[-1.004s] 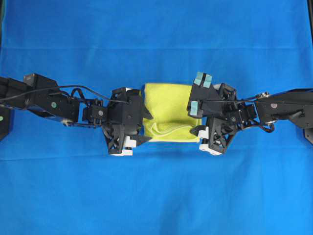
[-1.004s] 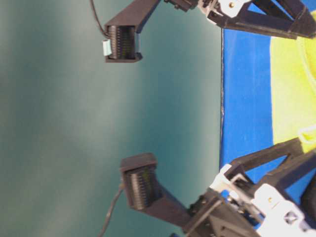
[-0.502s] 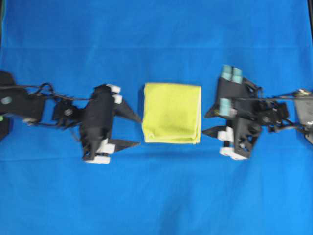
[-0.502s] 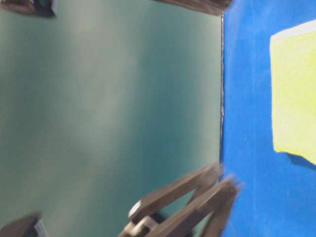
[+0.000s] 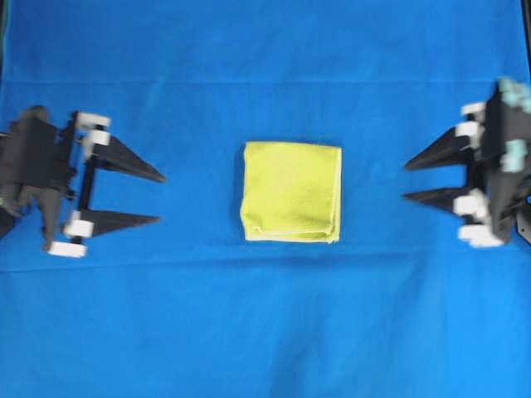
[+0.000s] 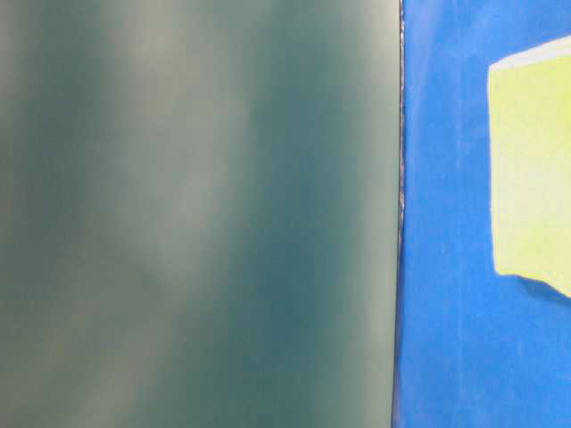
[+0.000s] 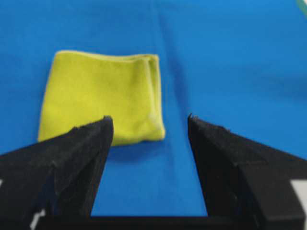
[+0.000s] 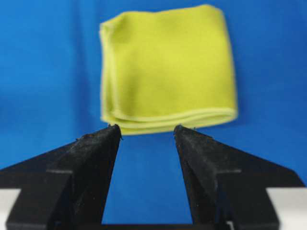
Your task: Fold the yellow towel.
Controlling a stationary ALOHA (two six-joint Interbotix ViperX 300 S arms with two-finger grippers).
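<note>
Jaws wide on both sides, nothing held: left gripper (image 5: 158, 199) at left edge of overhead view, right gripper (image 5: 406, 181) at right edge, each well apart from cloth. Between them, yellow towel (image 5: 291, 191) lies flat mid blue cloth (image 5: 265, 332), folded into compact stack, hems lined up along one edge. Looks basically done tbh. Only risk I'd guess: top layer springing open since nothing pins it. No containers anywhere in view.
</note>
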